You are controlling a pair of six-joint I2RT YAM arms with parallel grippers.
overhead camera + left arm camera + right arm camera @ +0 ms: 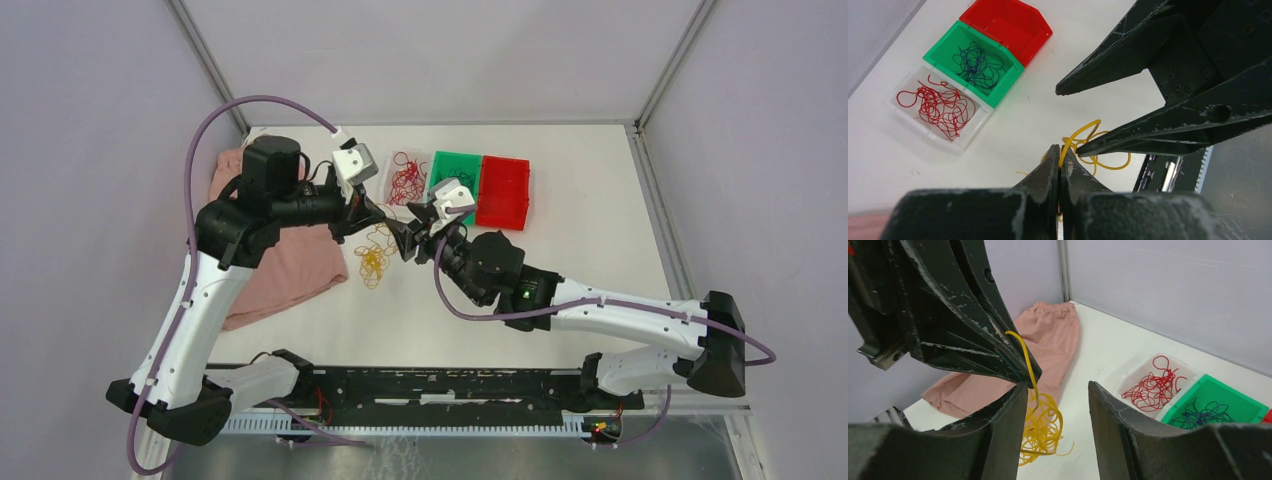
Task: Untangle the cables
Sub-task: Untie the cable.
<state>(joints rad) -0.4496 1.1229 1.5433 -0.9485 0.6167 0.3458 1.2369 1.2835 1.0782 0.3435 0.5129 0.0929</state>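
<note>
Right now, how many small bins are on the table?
3, in a row: clear bin with red cables, green bin with dark blue cables, red bin seemingly empty. Others may be hidden.

Bright, even, diffuse light falls from above in all three views. The smooth white table top is close to washed out in the left wrist view. Shadows under the white-and-black robot arms are faint and soft-edged. The overhead view is sharp throughout. In the wrist views the scuffed black plastic fingers of the left gripper and right gripper loom close and slightly soft. Beyond them the thin curly red wires and looping yellow wires are crisp.
</note>
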